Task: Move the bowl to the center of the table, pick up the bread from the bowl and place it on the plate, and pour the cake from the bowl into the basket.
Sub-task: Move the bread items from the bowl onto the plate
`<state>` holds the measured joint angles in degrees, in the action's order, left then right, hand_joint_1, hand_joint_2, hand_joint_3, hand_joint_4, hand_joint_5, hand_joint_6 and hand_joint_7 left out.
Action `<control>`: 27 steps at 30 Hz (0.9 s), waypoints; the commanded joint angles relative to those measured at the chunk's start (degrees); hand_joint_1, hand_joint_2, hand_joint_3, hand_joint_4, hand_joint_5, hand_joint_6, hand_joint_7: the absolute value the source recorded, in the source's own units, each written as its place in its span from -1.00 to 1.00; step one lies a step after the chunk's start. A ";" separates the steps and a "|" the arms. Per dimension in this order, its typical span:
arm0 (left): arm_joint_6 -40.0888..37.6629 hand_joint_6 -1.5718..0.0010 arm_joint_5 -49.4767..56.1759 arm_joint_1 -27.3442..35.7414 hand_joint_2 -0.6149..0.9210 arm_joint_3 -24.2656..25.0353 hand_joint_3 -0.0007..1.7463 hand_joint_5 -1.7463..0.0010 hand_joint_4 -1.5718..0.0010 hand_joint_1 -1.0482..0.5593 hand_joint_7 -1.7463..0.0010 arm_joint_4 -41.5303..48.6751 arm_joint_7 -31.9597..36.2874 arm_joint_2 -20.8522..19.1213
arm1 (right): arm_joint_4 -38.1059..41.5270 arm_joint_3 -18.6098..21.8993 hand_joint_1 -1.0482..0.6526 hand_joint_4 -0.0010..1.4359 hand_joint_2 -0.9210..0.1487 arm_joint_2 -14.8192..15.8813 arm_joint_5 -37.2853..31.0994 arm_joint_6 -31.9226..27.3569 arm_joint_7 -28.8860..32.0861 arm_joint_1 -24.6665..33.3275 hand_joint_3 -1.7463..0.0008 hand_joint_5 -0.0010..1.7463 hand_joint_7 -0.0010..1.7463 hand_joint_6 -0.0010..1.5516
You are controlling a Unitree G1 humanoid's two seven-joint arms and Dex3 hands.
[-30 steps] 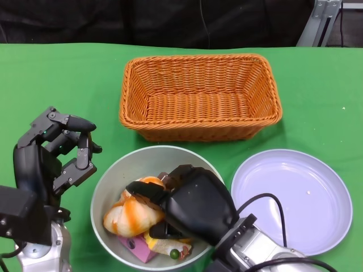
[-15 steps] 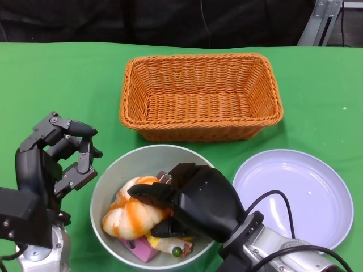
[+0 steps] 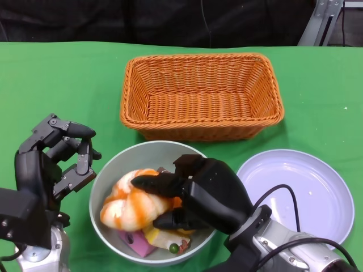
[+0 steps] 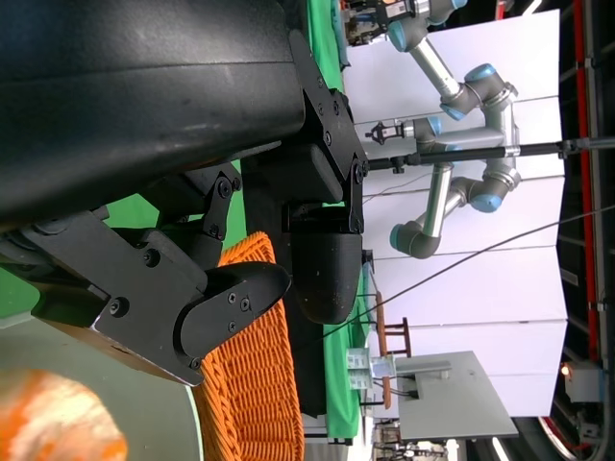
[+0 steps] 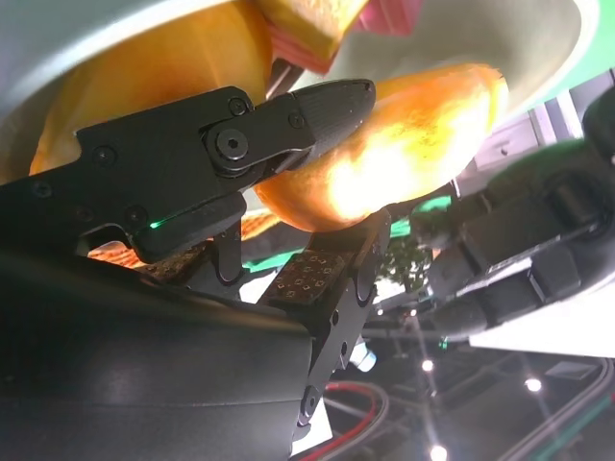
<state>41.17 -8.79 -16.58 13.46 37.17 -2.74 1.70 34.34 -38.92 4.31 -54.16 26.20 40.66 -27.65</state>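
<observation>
A grey bowl [image 3: 122,164] stands at the table's near middle. My right hand [image 3: 201,195] reaches into it and grips an orange-and-white twisted bread [image 3: 127,203], seen close between the fingers [image 5: 240,134] as a glossy orange bread [image 5: 404,144]. Under it lie pink and yellow cake pieces [image 3: 144,241]. My left hand [image 3: 54,161] hovers just left of the bowl, fingers curled and apart, holding nothing. The orange wicker basket [image 3: 201,96] sits behind the bowl. A lavender plate [image 3: 300,195] lies to the bowl's right.
Green cloth covers the table [image 3: 57,85]. The basket's wicker rim [image 4: 255,403] shows beyond my left hand's fingers [image 4: 231,298]. A metal frame [image 3: 320,22] stands at the far right corner.
My right hand has lifted the bread slightly up and to the left within the bowl. The left hand has barely moved.
</observation>
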 commanded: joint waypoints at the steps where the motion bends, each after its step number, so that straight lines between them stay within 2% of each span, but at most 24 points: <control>1: 0.99 -0.07 -0.27 -0.74 0.53 0.32 0.13 -0.71 -0.04 0.21 -0.40 0.72 -0.38 -1.33 | -1.43 1.45 -0.06 0.19 -1.00 0.94 0.77 0.34 0.94 -0.65 0.91 0.12 -0.92 0.45; 16: 1.92 -0.04 -0.72 -1.61 0.57 0.68 0.08 -0.72 0.00 0.22 -0.39 3.05 -0.48 -1.96 | -12.86 5.70 -0.06 0.23 -1.00 3.60 4.00 1.64 -3.99 3.71 0.94 0.11 -0.92 0.49; 21: 2.03 -0.05 -0.86 -1.93 0.57 0.73 0.06 -0.72 0.00 0.23 -0.40 3.86 -0.65 -2.35 | -17.37 8.05 -0.07 0.25 -0.97 3.85 4.79 1.38 -5.12 5.57 0.94 0.14 -0.91 0.51; 27: 2.73 -0.04 0.24 -2.26 0.55 0.67 0.06 -0.73 -0.01 0.20 -0.42 4.84 0.13 -2.86 | -20.32 11.36 -0.04 0.23 -0.97 5.84 6.84 3.05 -6.70 7.00 0.97 0.19 -0.91 0.52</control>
<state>42.78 -8.93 -17.74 13.91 41.63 -3.01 -0.03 15.09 -29.01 8.95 -48.60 28.56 34.06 -21.57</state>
